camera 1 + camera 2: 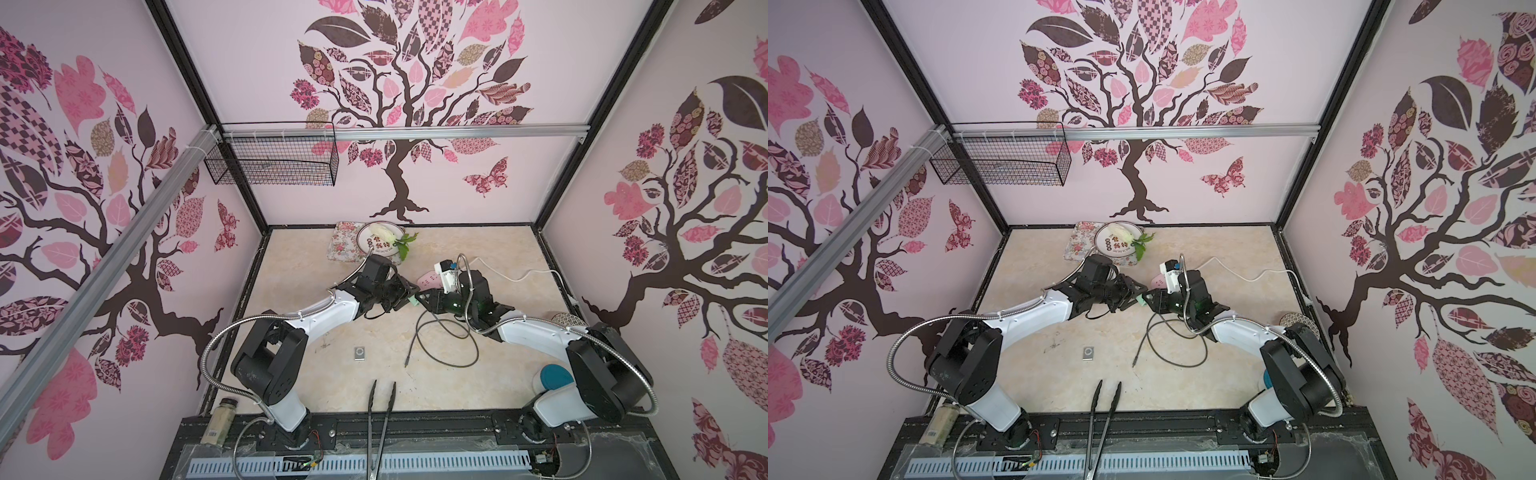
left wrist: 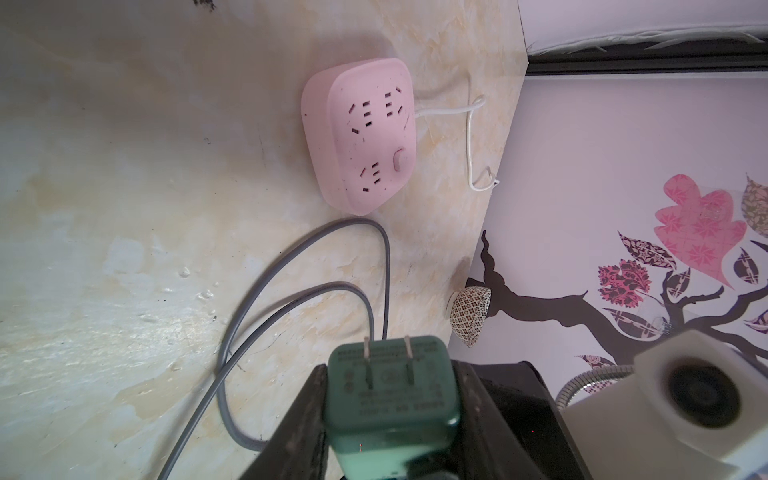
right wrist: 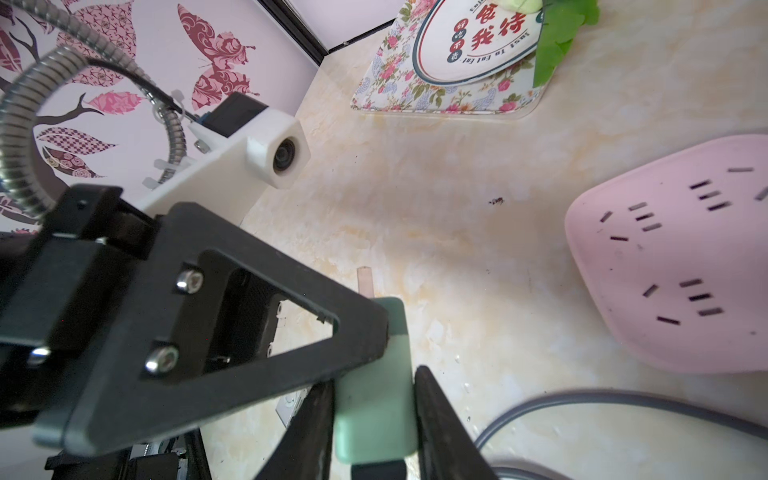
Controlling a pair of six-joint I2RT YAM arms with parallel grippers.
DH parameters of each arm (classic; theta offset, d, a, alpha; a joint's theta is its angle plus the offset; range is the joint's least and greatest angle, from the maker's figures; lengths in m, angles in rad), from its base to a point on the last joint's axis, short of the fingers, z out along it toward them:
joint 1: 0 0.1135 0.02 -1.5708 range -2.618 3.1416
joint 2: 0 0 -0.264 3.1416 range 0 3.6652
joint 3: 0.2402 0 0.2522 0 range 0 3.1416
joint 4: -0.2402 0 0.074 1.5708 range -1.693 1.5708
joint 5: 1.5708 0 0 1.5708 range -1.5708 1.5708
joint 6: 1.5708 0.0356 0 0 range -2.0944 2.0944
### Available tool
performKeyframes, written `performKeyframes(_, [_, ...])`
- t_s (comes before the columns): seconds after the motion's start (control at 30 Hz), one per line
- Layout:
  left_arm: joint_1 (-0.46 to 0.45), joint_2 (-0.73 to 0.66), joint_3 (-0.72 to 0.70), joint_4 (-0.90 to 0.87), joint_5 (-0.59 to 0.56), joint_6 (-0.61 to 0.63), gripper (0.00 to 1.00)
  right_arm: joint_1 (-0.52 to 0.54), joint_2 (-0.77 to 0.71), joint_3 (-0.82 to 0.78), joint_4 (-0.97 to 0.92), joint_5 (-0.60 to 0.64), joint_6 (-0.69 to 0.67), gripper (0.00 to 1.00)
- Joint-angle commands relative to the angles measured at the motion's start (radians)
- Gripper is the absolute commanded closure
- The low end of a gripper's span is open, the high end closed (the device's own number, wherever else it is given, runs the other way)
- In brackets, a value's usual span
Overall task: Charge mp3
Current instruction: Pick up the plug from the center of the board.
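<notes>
The left gripper (image 1: 402, 296) and right gripper (image 1: 424, 300) meet mid-table at the mint-green plug (image 2: 390, 407). The left clasps it, and the right's fingers are around it but not yet gripping. The mp3 (image 1: 359, 353) lies flat on the table (image 1: 291, 270), nearer and slightly left, well apart from both.

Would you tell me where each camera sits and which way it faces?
Both top views: high above the base, looking down on the table; left arm and right arm meet at the green plug; mp3 lies apart.
Left wrist: on left arm, facing the pink power strip; left jaws hold the plug.
Right wrist: on right arm, facing the plate; right jaws part open around the plug, left jaws opposite.
Shared by wrist views: plug, strip, cable.
</notes>
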Motion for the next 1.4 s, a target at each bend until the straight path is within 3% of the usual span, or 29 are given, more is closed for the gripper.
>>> performKeyframes(0.0, [-0.015, -0.034, -0.039, 0.098, 0.022, -0.046, 0.72, 0.016, 0.039, 0.038, 0.014, 0.016, 0.008, 0.66])
performKeyframes(0.23, [-0.017, -0.045, -0.054, 0.125, -0.009, -0.067, 0.73, 0.049, 0.051, 0.046, -0.020, 0.041, -0.007, 0.55])
performKeyframes(0.4, [-0.017, -0.042, -0.047, 0.125, -0.001, -0.064, 0.74, 0.051, 0.015, 0.018, -0.005, 0.099, 0.002, 0.67])
performKeyframes(0.67, [-0.010, -0.042, -0.058, 0.134, -0.002, -0.075, 0.74, 0.051, -0.058, -0.030, 0.068, 0.160, 0.031, 0.59])
performKeyframes(0.87, [-0.009, -0.047, -0.060, 0.140, 0.000, -0.081, 0.74, 0.052, -0.028, -0.022, 0.068, 0.121, 0.033, 0.75])
performKeyframes(1.07, [-0.011, -0.046, -0.064, 0.158, -0.003, -0.093, 0.75, 0.051, 0.014, -0.005, 0.054, 0.072, 0.047, 0.70])
performKeyframes(1.13, [-0.011, -0.043, -0.062, 0.166, 0.003, -0.096, 0.74, 0.050, 0.013, -0.004, 0.047, 0.084, 0.044, 0.76])
performKeyframes(1.27, [0.000, -0.055, -0.056, 0.128, -0.018, -0.059, 0.53, 0.051, 0.011, 0.079, -0.130, 0.156, -0.020, 0.97])
performKeyframes(1.37, [0.048, -0.094, -0.039, 0.002, -0.063, 0.025, 0.42, 0.050, 0.019, 0.237, -0.420, 0.224, -0.116, 1.00])
